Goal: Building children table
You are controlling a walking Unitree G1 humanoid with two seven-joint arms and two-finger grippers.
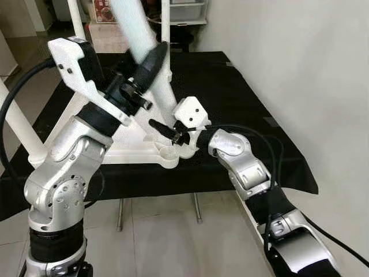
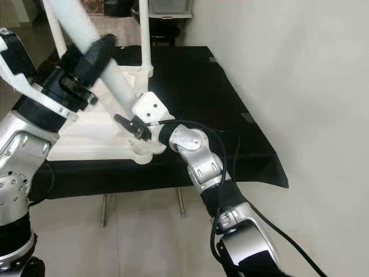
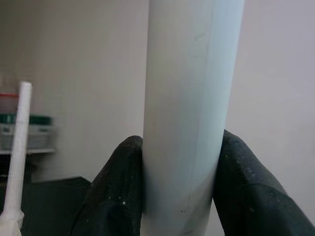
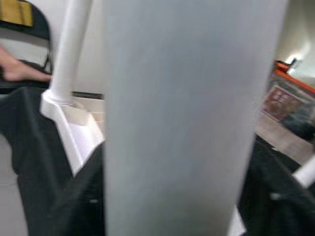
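Centrally, a white table leg (image 1: 135, 29) leans from the frame's upper middle down to the overturned white tabletop (image 1: 135, 151) on the black-draped worktop (image 1: 242, 109). Left gripper (image 1: 151, 64): fingers (image 3: 115, 196) pinching the leg. Right gripper (image 1: 167, 131): at the leg's base; finger state cannot be told.

Wall (image 1: 300, 69) hems the right; black cloth (image 1: 230, 98) beside upturned table (image 1: 138, 151) lies bare
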